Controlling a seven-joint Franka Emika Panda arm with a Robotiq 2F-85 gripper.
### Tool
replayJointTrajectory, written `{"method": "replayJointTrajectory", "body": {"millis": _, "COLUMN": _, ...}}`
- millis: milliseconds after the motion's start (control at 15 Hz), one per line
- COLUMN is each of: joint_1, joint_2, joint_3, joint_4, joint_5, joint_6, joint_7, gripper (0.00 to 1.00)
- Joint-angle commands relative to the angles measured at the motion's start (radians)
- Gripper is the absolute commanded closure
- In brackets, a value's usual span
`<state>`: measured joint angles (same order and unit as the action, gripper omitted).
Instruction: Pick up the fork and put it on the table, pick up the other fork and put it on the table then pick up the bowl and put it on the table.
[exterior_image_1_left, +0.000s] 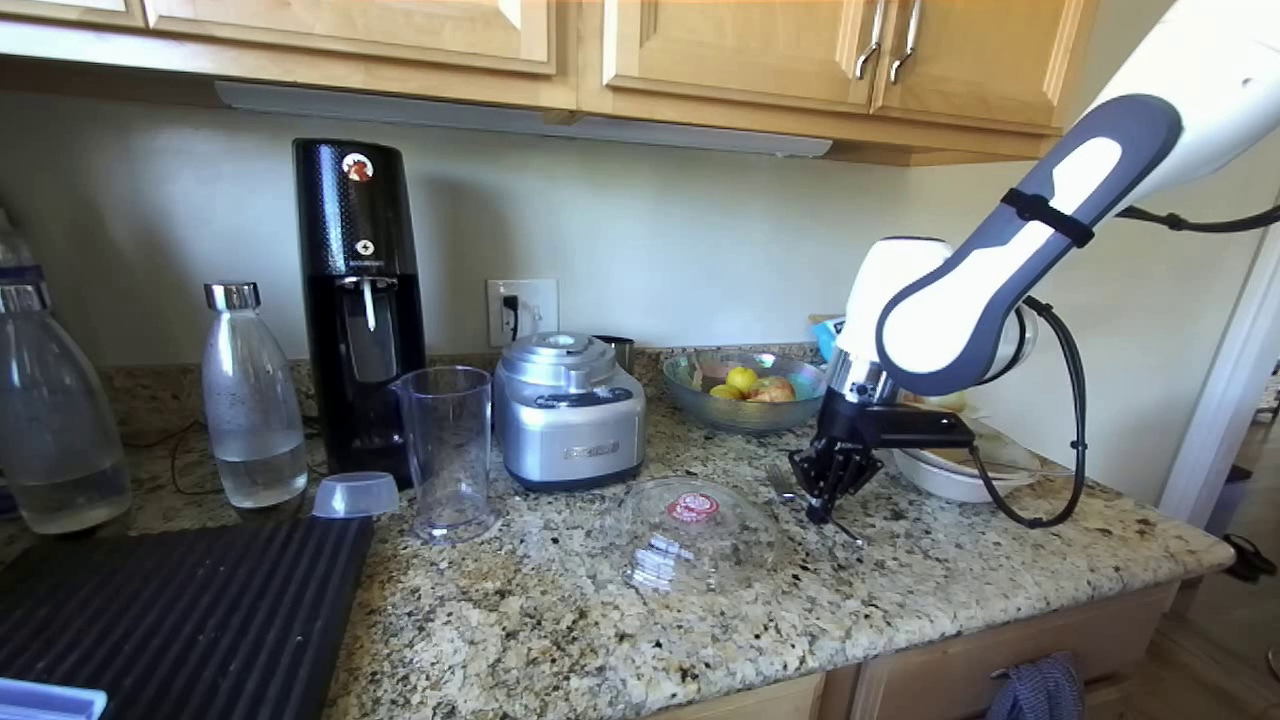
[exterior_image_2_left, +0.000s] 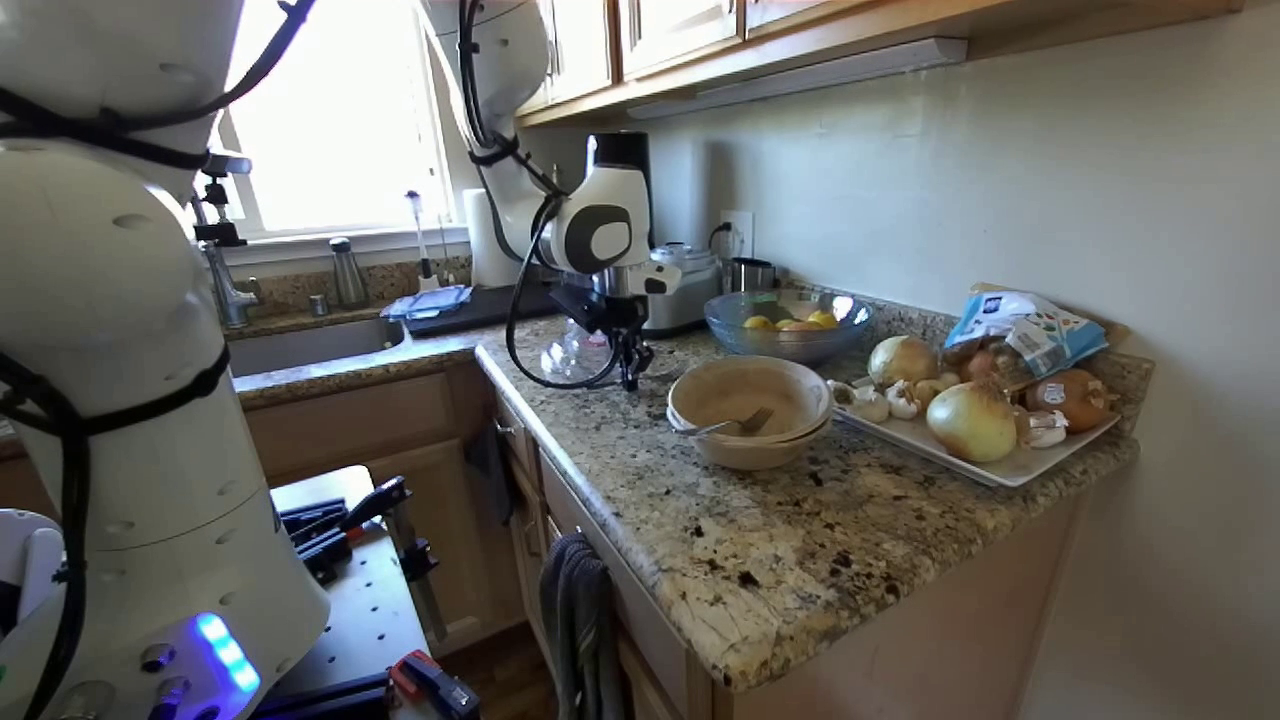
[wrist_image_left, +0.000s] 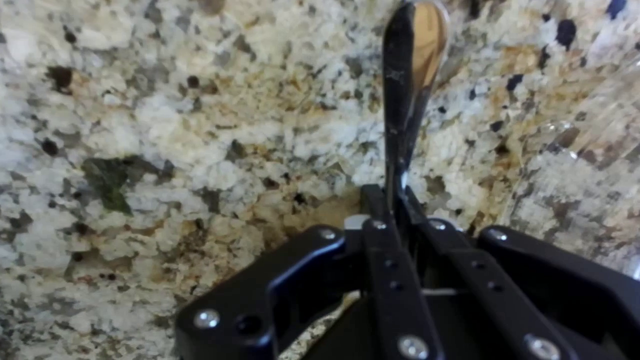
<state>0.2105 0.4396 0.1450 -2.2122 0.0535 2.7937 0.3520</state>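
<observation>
Fingers (wrist_image_left: 381, 242) of mine are gripping the slim silver metal fork (wrist_image_left: 404, 92), its long axis running toward the wrist view's top.

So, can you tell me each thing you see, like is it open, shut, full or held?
Gripper: shut on a fork.
That fork: held by its handle.
Other fork: lying in the top bowl, handle over the rim.
The top bowl: upright, stacked on another bowl.
Glass bowl: holding fruit.
Bottle beside the black machine: capped, partly full.
Clear jug: looks empty.
Cabinet doors: shut.
Plug: plugged in.
Towel: hanging.
Robot's light: glowing blue.
</observation>
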Motion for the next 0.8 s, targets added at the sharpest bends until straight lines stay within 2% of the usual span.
{"method": "replayJointTrajectory", "body": {"millis": 0, "joint_1": 0.038, "joint_2": -0.003, "joint_3": -0.034, "joint_4": -0.002, "joint_5": 0.0, "joint_6": 0.028, "joint_7": 0.003, "gripper": 0.67}}
{"method": "replayJointTrajectory", "body": {"millis": 67, "joint_1": 0.04, "joint_2": -0.019, "joint_3": -0.033, "joint_4": -0.012, "joint_5": -0.005, "joint_6": 0.025, "joint_7": -0.004, "gripper": 0.66}}
{"method": "replayJointTrajectory", "body": {"millis": 200, "joint_1": 0.056, "joint_2": -0.047, "joint_3": -0.042, "joint_4": -0.024, "joint_5": -0.016, "joint_6": 0.018, "joint_7": 0.004, "gripper": 0.54}}
{"method": "replayJointTrajectory", "body": {"millis": 333, "joint_1": 0.061, "joint_2": -0.074, "joint_3": -0.037, "joint_4": -0.027, "joint_5": -0.017, "joint_6": -0.012, "joint_7": -0.002, "gripper": 0.42}}
{"method": "replayJointTrajectory", "body": {"millis": 733, "joint_1": 0.107, "joint_2": -0.138, "joint_3": -0.086, "joint_4": -0.024, "joint_5": -0.102, "joint_6": -0.087, "joint_7": 0.034, "gripper": 0.03}}
